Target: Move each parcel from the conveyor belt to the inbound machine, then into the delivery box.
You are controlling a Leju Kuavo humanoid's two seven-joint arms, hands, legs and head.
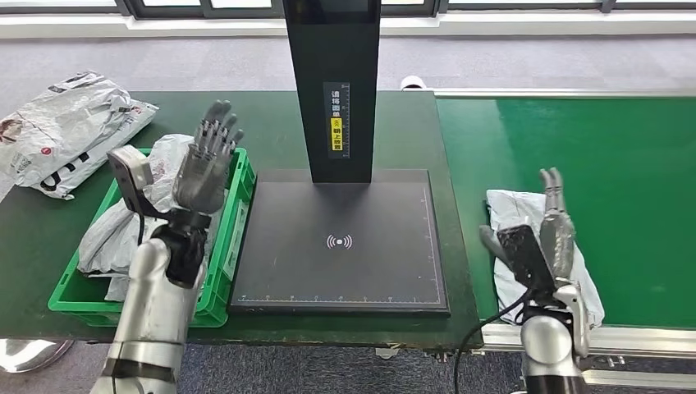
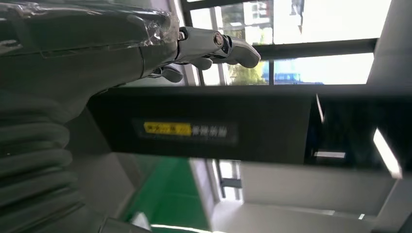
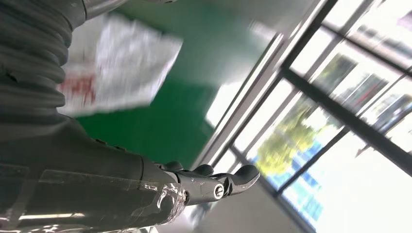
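Observation:
A grey-white parcel [image 1: 513,215] lies at the near left edge of the green conveyor belt [image 1: 607,180]; the right wrist view shows it blurred [image 3: 121,63]. My right hand [image 1: 554,230] hovers over this parcel, fingers straight and empty [image 3: 214,182]. My left hand [image 1: 207,160] is raised above the green delivery box [image 1: 234,238], fingers spread, holding nothing [image 2: 214,46]. Grey parcels [image 1: 111,234] lie inside the box. The black inbound machine plate [image 1: 341,242] with its upright column [image 1: 332,90] sits between the box and the belt, bare.
A white-grey parcel with black print [image 1: 70,127] lies on the dark green table at the far left. The table's front edge runs just below the box and machine. Windows [image 2: 291,29] stand behind the scene.

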